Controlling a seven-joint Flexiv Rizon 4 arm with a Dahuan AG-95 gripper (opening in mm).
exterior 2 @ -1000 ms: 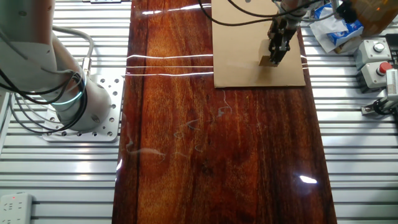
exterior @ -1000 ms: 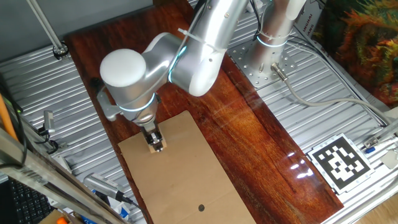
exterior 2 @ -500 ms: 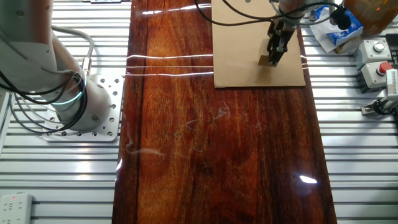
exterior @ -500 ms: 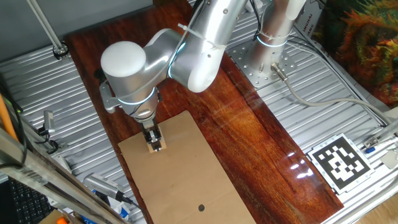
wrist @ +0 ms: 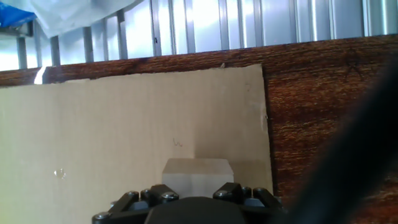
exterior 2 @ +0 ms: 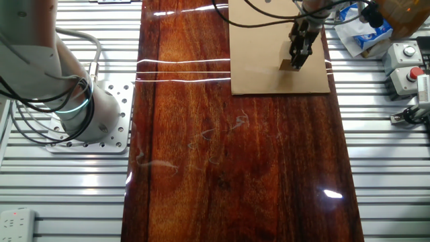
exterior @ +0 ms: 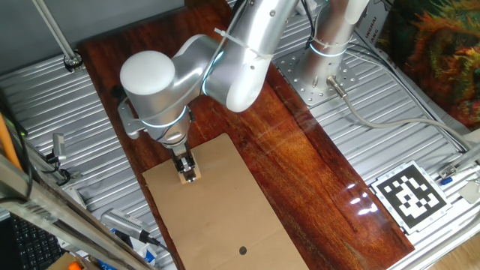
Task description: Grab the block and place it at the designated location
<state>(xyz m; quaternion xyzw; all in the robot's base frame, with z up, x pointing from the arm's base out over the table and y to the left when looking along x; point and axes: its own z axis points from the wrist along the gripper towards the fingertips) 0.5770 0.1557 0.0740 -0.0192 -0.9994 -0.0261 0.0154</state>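
Note:
The block [exterior: 189,176] is a small pale tan cube on the far left corner area of the tan sheet [exterior: 225,214]. My gripper [exterior: 187,172] stands over it with a finger on each side, shut on it, and it rests on the sheet. The other fixed view shows the block [exterior 2: 287,65] under the gripper [exterior 2: 295,62] near the sheet's [exterior 2: 259,54] front right corner. In the hand view the block [wrist: 196,175] sits between my fingers at the bottom edge. The black dot [exterior: 242,250] lies at the sheet's opposite end.
A black-and-white square tag [exterior: 410,195] lies on the ribbed metal surface at the right. The robot base [exterior: 330,45] stands behind the wooden board [exterior: 300,157]. Tools and cables lie along the left edge [exterior: 120,225].
The arm's upper joint shifted slightly up and left. The gripper tip and the block stay in the same place on the sheet.

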